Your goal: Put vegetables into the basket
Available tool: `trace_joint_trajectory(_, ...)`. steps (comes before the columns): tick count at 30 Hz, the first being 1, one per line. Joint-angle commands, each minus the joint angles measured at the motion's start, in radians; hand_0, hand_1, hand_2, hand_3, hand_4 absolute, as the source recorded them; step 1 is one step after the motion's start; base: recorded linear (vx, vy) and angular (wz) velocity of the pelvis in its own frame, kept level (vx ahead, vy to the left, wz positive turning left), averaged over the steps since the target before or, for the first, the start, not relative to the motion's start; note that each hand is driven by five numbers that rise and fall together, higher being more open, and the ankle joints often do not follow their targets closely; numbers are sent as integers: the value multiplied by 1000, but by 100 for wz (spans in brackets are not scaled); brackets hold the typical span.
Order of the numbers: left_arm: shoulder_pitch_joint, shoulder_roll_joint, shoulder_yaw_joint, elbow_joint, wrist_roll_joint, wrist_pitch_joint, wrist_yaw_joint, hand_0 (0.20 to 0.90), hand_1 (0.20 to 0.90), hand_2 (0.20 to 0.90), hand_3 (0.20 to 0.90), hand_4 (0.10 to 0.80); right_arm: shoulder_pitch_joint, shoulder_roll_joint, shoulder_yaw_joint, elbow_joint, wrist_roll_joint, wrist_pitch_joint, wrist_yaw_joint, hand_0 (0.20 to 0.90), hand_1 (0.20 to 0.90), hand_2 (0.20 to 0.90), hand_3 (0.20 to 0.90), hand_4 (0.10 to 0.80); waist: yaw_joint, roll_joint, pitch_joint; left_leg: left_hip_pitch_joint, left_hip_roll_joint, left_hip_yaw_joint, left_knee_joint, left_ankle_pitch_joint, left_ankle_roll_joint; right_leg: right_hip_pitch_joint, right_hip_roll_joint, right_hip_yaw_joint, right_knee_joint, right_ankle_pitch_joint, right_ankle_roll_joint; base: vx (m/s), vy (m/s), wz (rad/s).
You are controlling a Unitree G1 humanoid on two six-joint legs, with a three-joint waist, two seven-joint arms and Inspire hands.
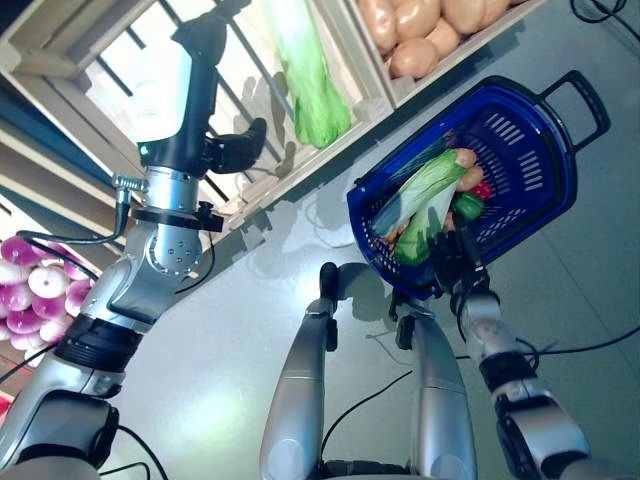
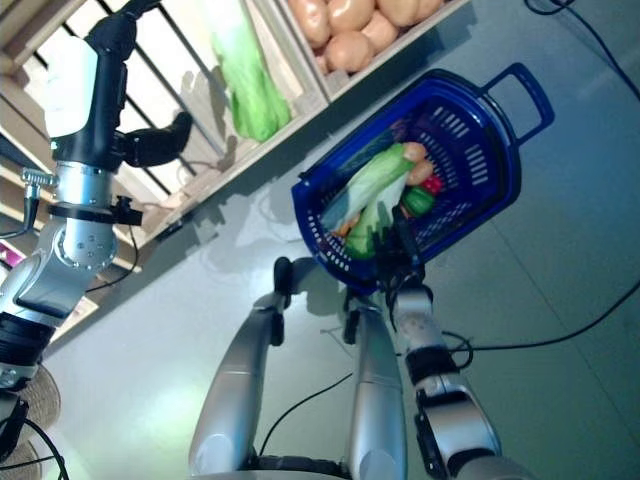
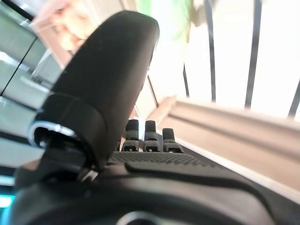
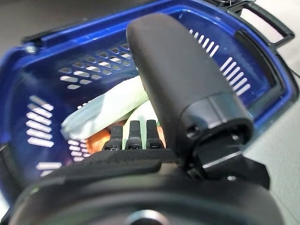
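A blue plastic basket [image 1: 545, 150] with a black handle stands on the grey floor. In it lie two pale green leafy cabbages [image 1: 425, 190], an orange carrot [image 1: 463, 158], a dark green vegetable [image 1: 468, 207] and something red [image 1: 484, 190]. My right hand [image 1: 455, 262] reaches over the basket's near rim. Its fingers [image 4: 131, 136] are straight above the cabbages [image 4: 108, 110] and hold nothing. My left hand [image 1: 238, 150] is raised beside the wooden shelf, open and empty, with its fingers [image 3: 145, 136] straight across the slats.
The wooden shelf holds crates: one with a green leafy cabbage [image 1: 315, 95], one with potatoes [image 1: 420, 30], and purple onions [image 1: 25, 290] lower at the left. The shelf's front edge [image 1: 300, 165] runs close to the basket.
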Motion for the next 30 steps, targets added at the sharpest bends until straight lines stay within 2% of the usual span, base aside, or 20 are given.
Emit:
trace_joint_trajectory(1, -97, 59, 74, -45, 233, 73, 66, 900, 900, 900, 900, 800, 63, -32, 6, -118, -98, 30, 51, 900, 900, 900, 900, 800, -44, 54, -3, 15, -32, 49, -43, -4, -15, 88, 28, -40, -114, 52, 9, 23, 4, -16)
trace_joint_trajectory(2, -122, 99, 54, -35, 333, 108, 52, 900, 900, 900, 900, 800, 100, -52, 8, -115, -111, 51, 65, 900, 900, 900, 900, 800, -55, 50, -3, 19, -27, 58, -49, 0, -15, 90, 29, -38, -118, 53, 10, 24, 4, -15)
trace_joint_trajectory(3, -131, 109, 46, -33, 345, 120, 43, 900, 900, 900, 900, 800, 108, -58, 10, -111, -113, 52, 73, 900, 900, 900, 900, 800, -57, 49, -3, 19, -26, 59, -49, 0, -15, 90, 29, -38, -118, 54, 10, 20, -2, -8)
trace_joint_trajectory(5, -193, 187, -15, 11, 476, 162, 15, 900, 900, 900, 900, 800, 153, -83, 19, -83, -109, 74, 106, 900, 900, 900, 900, 800, -73, 42, -3, 12, -17, 63, -40, -3, -18, 85, 25, -36, -121, 56, 12, 14, -11, -6)
trace_joint_trajectory(10, -274, 253, -139, 86, 609, 179, -5, 900, 900, 900, 900, 800, 201, -98, 33, -61, -93, 79, 169, 900, 900, 900, 900, 800, -91, 33, -3, -4, -6, 75, -32, -4, -20, 66, 25, -34, -122, 63, 14, -3, -2, -8)
trace_joint_trajectory(12, -294, 262, -182, 131, 613, 178, 1, 900, 900, 900, 900, 800, 207, -102, 34, -58, -76, 87, 178, 900, 900, 900, 900, 800, -97, 31, -3, -7, -4, 76, -31, -3, -23, 64, 24, -33, -125, 66, 15, -7, 19, -5)
trace_joint_trajectory(14, -348, 268, -284, 212, 640, 169, -34, 900, 900, 900, 900, 800, 203, -111, 38, -52, -61, 100, 217, 900, 900, 900, 900, 800, -109, 28, -3, -15, 5, 80, -28, -1, -26, 56, 23, -30, -127, 71, 17, -13, 23, -4)
trace_joint_trajectory(18, -394, 267, -405, 297, 643, 176, -95, 900, 900, 900, 900, 800, 192, -131, 49, -79, -57, 80, 218, 900, 900, 900, 900, 800, -120, 18, -3, -29, 15, 83, -22, 4, -29, 46, 24, -22, -134, 79, 19, -10, 18, -7)
trace_joint_trajectory(26, -425, 243, -496, 422, 551, 190, -68, 900, 900, 900, 900, 800, 176, -169, 8, -139, -21, 21, 229, 900, 900, 900, 900, 800, -142, 5, -3, -54, 31, 99, -10, 13, -34, 22, 25, -15, -137, 95, 24, -3, 32, -5)
trace_joint_trajectory(30, -422, 228, -495, 475, 532, 187, -50, 900, 900, 900, 900, 800, 174, -175, -8, -153, -33, 10, 240, 900, 900, 900, 900, 800, -147, 1, -3, -61, 35, 103, -4, 10, -38, 17, 21, -12, -142, 96, 25, -4, 20, -4)
